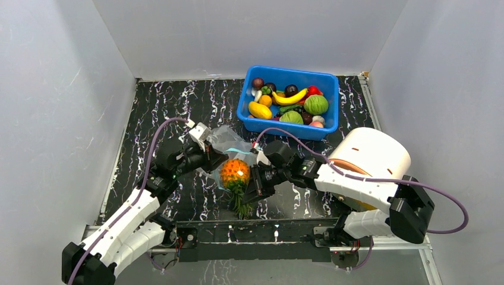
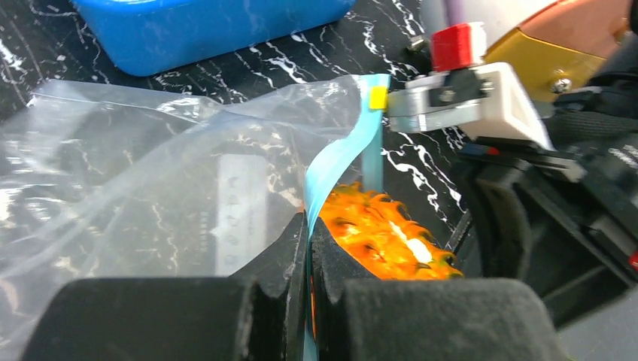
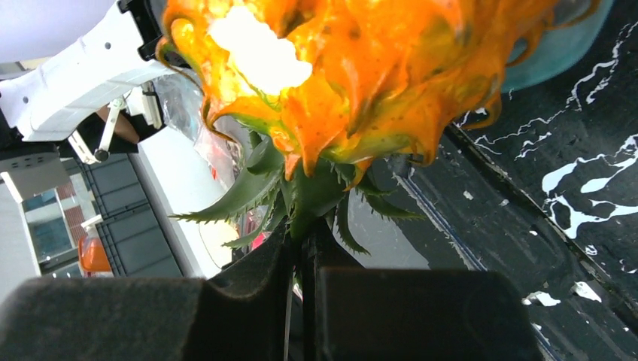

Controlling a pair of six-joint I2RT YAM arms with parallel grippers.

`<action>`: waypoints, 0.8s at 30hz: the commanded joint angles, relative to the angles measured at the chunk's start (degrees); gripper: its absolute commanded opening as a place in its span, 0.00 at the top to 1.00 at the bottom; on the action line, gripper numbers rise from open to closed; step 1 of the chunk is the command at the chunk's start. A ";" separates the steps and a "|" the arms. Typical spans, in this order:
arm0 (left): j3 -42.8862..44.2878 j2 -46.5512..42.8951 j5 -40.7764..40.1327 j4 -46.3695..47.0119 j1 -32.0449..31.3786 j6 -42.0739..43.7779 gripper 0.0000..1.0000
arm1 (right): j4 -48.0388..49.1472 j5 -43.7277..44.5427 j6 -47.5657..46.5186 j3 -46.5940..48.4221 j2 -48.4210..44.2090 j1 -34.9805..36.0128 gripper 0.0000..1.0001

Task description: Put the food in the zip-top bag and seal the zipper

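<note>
My left gripper (image 1: 209, 155) is shut on the teal-blue zipper (image 2: 336, 162) and holds up the mouth of the clear zip-top bag (image 2: 150, 173), which also shows in the top view (image 1: 229, 140). My right gripper (image 1: 248, 193) is shut on the green leafy top (image 3: 301, 199) of an orange toy pineapple (image 3: 338, 68). The pineapple's body (image 1: 235, 172) is right at the bag's mouth, touching the strip (image 2: 376, 229). I cannot tell whether it is inside. A small yellow slider (image 2: 376, 98) sits at the strip's far end.
A blue bin (image 1: 279, 126) at the back right holds several toy foods, among them a banana (image 1: 289, 98) and a green cabbage (image 1: 316, 104). A white drum (image 1: 371, 154) stands behind the right arm. Grey walls enclose the black marbled table (image 1: 178, 107).
</note>
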 commanded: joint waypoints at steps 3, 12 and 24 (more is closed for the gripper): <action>-0.77 -3.47 7.15 2.82 -0.23 1.12 1.00 | 3.70 2.94 -0.54 1.78 0.85 0.10 1.00; -1.15 -4.09 10.49 -0.44 -0.16 3.61 1.00 | 2.75 9.32 -0.18 5.89 0.96 0.10 1.00; 0.32 -4.80 12.89 -2.70 -0.22 5.58 1.00 | -6.05 21.04 -12.35 11.23 0.88 0.02 0.84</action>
